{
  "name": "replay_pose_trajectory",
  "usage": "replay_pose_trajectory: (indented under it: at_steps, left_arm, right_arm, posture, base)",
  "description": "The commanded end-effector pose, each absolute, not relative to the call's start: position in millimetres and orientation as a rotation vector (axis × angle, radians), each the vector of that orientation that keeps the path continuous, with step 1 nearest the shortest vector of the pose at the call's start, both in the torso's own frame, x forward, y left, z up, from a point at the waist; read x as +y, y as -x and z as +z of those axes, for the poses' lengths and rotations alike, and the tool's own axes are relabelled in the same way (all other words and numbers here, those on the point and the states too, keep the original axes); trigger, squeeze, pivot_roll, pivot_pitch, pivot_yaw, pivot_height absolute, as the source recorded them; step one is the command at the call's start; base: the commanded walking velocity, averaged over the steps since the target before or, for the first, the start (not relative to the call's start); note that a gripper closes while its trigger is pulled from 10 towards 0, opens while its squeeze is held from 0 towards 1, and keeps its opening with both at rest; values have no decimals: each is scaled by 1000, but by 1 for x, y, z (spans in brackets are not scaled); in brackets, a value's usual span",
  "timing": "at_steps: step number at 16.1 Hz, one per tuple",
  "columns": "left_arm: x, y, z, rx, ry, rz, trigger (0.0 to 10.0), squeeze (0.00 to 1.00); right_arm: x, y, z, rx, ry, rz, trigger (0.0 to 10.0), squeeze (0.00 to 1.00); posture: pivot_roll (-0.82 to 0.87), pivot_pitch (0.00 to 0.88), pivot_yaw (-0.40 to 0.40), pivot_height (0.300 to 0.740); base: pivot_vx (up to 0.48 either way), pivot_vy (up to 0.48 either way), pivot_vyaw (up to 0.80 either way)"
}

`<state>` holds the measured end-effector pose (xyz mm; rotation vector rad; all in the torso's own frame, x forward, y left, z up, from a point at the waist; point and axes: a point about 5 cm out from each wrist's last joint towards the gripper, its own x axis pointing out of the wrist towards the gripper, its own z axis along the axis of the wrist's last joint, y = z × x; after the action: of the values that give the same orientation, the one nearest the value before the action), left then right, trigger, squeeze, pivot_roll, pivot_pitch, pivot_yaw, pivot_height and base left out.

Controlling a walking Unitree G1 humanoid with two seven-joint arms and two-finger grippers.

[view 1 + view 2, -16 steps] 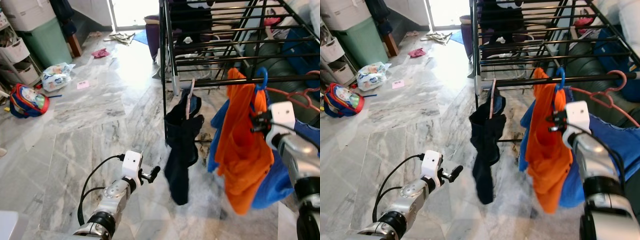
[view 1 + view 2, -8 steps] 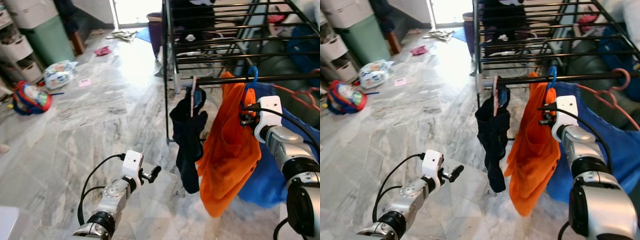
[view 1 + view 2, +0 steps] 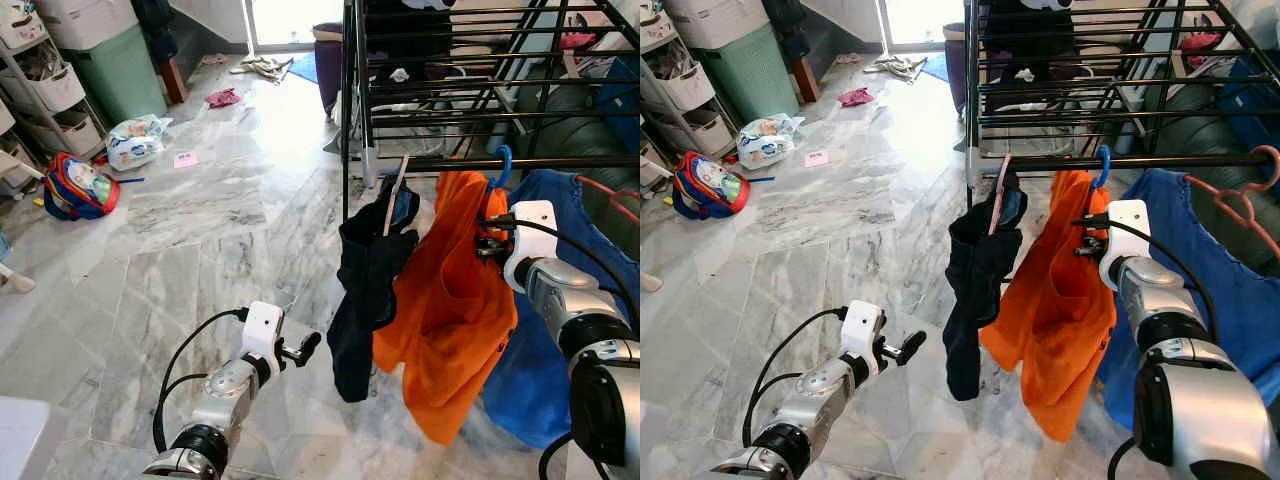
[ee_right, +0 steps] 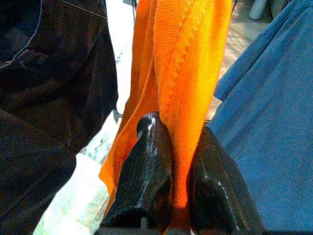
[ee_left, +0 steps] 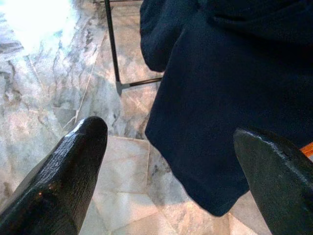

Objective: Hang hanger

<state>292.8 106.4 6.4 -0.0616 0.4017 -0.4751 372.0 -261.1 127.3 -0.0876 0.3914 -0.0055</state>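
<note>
An orange garment [image 3: 450, 300] hangs on a blue hanger whose hook [image 3: 501, 163] curls over the front rail of the black drying rack [image 3: 440, 162]. My right gripper [image 3: 487, 238] is shut on the orange fabric just below the hook; in the right wrist view its fingers [image 4: 146, 166] pinch the orange cloth [image 4: 190, 73]. To its left a dark navy garment [image 3: 368, 280] hangs on a pink hanger, touching the orange one. My left gripper [image 3: 306, 348] is held low over the floor, open and holding nothing, with the navy garment [image 5: 230, 98] ahead of it.
A blue garment [image 3: 555, 330] hangs right of the orange one on a coral hanger [image 3: 1240, 200]. On the marble floor at the left lie a backpack [image 3: 75, 188] and a plastic bag [image 3: 135, 142]. A green bin [image 3: 120, 70] and shelves stand at the back left.
The view has shifted as the camera moved. The orange garment's lower part has swung left against the navy garment. My right gripper stays shut on it; the left arm holds its pose.
</note>
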Motion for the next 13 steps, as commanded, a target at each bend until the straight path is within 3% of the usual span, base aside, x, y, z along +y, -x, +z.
replay_pose_trajectory:
  at_steps: [1, 5, 7, 13]
  left_arm:
    - [109, -293, 7, 394, 65, -475, 10000, 0]
    - [106, -294, 11, 376, 99, -498, 10000, 0]
    - [97, -304, 31, 266, 207, -591, 10000, 0]
    - [85, -308, 58, 176, 332, -760, 10000, 0]
  right_arm:
    - [-265, -373, 130, 379, 77, -32, 10000, 0]
    - [-274, -366, 124, 380, 74, -63, 10000, 0]
    - [-278, -364, 123, 381, 75, -71, 10000, 0]
    - [-282, -362, 121, 386, 80, -73, 10000, 0]
  posture:
    - [-14, 86, 62, 740]
    - [-31, 87, 67, 740]
    - [-34, 86, 69, 740]
    - [-37, 82, 64, 740]
  base:
    - [0, 0, 0]
    - [0, 0, 0]
    - [0, 0, 0]
    - [0, 0, 0]
